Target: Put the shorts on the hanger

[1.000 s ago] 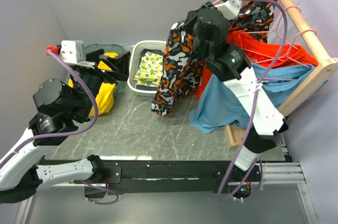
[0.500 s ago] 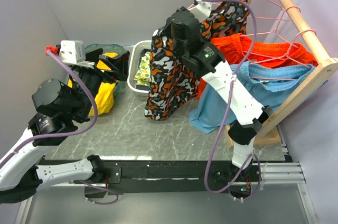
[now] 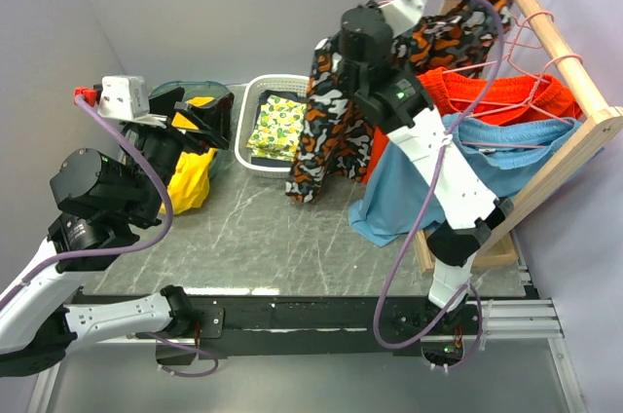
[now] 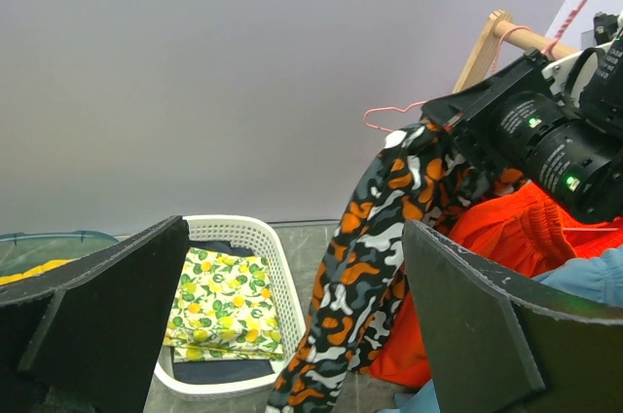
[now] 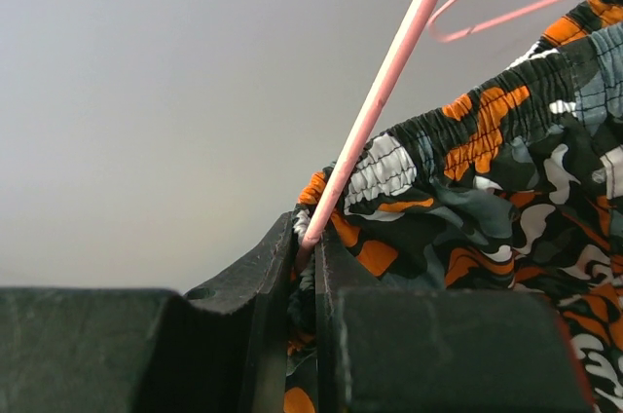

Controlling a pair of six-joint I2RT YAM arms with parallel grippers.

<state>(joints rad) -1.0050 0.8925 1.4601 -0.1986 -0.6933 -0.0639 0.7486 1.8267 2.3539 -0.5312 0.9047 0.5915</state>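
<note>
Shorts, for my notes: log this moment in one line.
right gripper: shut on hanger | shorts: draped over hanger | left gripper: open, empty

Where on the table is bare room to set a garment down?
The bare grey table in front of the white basket, between the yellow cloth and the light-blue shorts. Under the wooden rack it is crowded.

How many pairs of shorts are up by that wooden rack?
3: the camouflage shorts held up on a pink hanger at the far end of the wooden rack, the orange shorts beside them, and the light-blue shorts nearest. Others may hide behind.
</note>
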